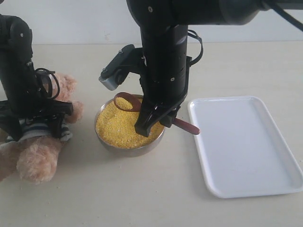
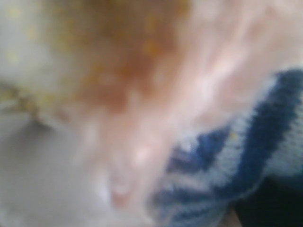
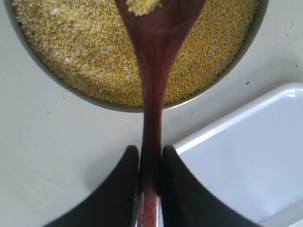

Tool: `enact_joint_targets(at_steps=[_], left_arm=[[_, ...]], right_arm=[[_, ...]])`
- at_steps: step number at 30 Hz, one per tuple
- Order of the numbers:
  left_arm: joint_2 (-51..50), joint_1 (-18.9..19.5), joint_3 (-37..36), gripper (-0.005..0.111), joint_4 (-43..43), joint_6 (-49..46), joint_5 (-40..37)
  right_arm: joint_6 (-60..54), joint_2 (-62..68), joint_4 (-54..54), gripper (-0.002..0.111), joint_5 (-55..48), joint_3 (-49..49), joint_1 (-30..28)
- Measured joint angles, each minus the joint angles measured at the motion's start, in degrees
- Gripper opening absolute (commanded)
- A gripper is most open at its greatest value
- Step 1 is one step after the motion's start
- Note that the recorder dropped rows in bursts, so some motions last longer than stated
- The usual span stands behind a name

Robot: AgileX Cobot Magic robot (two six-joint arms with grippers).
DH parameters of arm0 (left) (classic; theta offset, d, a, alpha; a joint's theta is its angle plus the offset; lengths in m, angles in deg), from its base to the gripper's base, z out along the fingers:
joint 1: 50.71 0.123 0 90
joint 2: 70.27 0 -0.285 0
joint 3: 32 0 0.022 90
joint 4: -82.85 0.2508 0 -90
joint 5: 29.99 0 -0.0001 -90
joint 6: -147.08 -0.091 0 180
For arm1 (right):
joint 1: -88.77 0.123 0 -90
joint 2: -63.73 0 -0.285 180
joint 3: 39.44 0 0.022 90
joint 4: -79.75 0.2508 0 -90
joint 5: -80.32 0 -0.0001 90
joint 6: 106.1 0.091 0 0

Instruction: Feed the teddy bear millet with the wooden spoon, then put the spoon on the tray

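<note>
The teddy bear (image 1: pixel 40 151) sits at the left, its striped shirt (image 2: pixel 255 142) in the lower right of the blurred left wrist view. My left gripper (image 1: pixel 37 124) straddles the bear's torso from above. The metal bowl (image 1: pixel 106 142) of yellow millet (image 1: pixel 118 127) stands mid-table. My right gripper (image 1: pixel 157 122) is shut on the wooden spoon (image 1: pixel 127 101), its handle (image 3: pixel 152 127) pinched between the fingertips (image 3: pixel 130 161). The spoon's bowl hovers over the millet (image 3: pixel 71 47) with a scoop of grains (image 3: pixel 142 4) in it. The white tray (image 1: pixel 246 142) lies to the right.
The tray's near corner (image 3: pixel 246 156) lies close beside the metal bowl's rim (image 3: pixel 47 78), just under my right gripper (image 3: pixel 147 151). The right arm's camera housing (image 1: pixel 116 68) juts out above the bowl, toward the bear.
</note>
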Motion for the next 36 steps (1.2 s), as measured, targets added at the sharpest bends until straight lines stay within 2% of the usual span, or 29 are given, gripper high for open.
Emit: enact_joint_targets(at_steps=[7, 12, 17, 27, 36], left_arm=[[-0.08, 0.00, 0.00, 0.072, 0.14, 0.00, 0.00], [-0.08, -0.12, 0.00, 0.042, 0.14, 0.02, 0.00], [-0.08, -0.12, 0.00, 0.006, 0.26, 0.02, 0.21], [1.29, -0.12, -0.10, 0.004, 1.56, -1.15, -0.21], [13.34, -0.12, -0.75, 0.004, 4.58, -8.39, -5.07]], right_arm=[[0.00, 0.00, 0.11, 0.000, 0.00, 0.00, 0.00], [0.00, 0.00, 0.21, 0.000, 0.00, 0.00, 0.00], [0.00, 0.00, 0.21, 0.000, 0.00, 0.00, 0.00], [0.11, -0.49, -0.15, 0.000, 0.00, 0.00, 0.00], [0.11, -2.63, -0.65, 0.000, 0.00, 0.00, 0.00]])
